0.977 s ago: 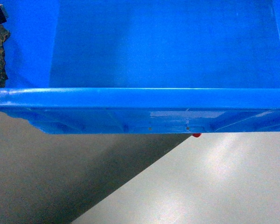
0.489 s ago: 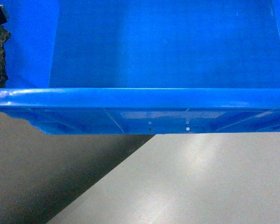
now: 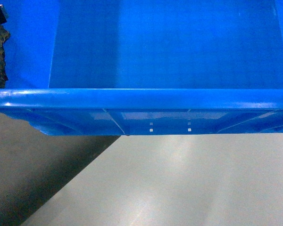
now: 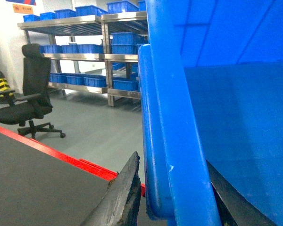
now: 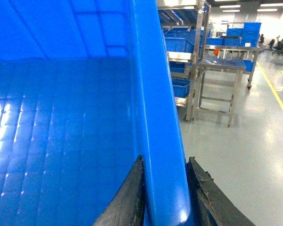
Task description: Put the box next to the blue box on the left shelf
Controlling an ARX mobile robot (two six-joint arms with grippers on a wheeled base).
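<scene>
Since the earlier head frames, the dark patch of floor under the box [image 3: 170, 47] had drawn back toward 7 o'clock, the pale grey floor [image 3: 188, 183] had spread further across the lower view, and the small red spot once seen under the near wall was gone; the box itself sat at the same place in frame.

Box: it filled the whole upper half of the head view, open top toward the camera, its thick rolled rim running level across the middle and its ribbed near wall just below. It was off the floor, carried between my two grippers. No flow rack with rollers was visible in any view.

Left gripper [image 4: 167, 202]: my outer finger [image 4: 122, 197], black and worn, stood just beside the outer face of the box's left rim at 6 o'clock in the left wrist view. A second dark finger showed inside the wall at 5 o'clock. The rim lay between them, clamped.

Right gripper [image 5: 165, 197]: my two black fingers [image 5: 127, 197] pressed against either face of the box's right wall at 6 o'clock in the right wrist view, clamped on it.

Surroundings: steel shelving [image 4: 85, 56] with small blue bins stood at 11 o'clock in the left wrist view, a black office chair [image 4: 30, 94] at 9 o'clock. A steel table [image 5: 221, 80] stood at 2 o'clock in the right wrist view.
</scene>
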